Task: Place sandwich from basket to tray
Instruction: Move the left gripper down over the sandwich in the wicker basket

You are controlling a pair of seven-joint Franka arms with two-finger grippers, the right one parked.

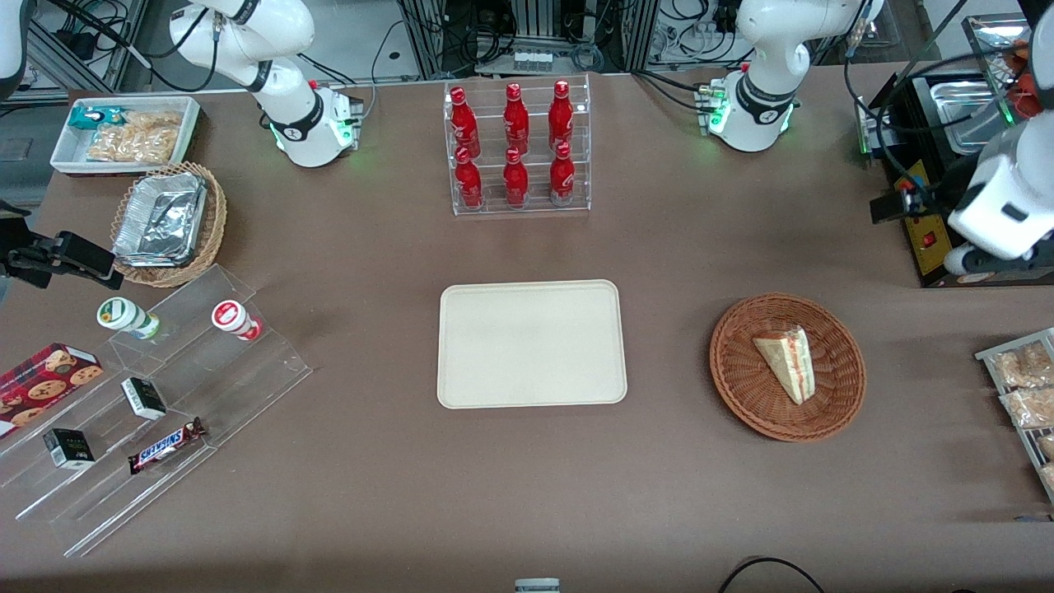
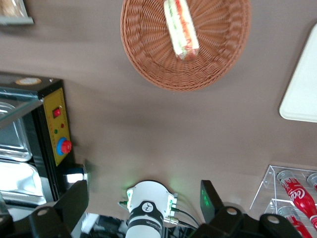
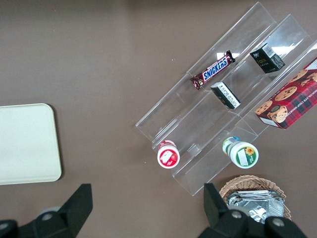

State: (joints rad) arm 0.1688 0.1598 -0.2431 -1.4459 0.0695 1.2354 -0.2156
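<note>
From the front we see the sandwich (image 1: 786,360) lying in the basket (image 1: 741,387), toward the working arm's end of the tabletop, the tray (image 1: 531,343) bare at mid-table. At the wrist, our gripper (image 2: 143,201) hangs high, fingers (image 2: 74,198) spread wide, holding nothing.

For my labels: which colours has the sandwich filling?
Red and green stripes between white bread, on the sandwich; clearest in the left wrist view.

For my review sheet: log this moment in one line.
phase: pre-grasp | gripper: open, raised near oven | sandwich: in basket | tray: bare
</note>
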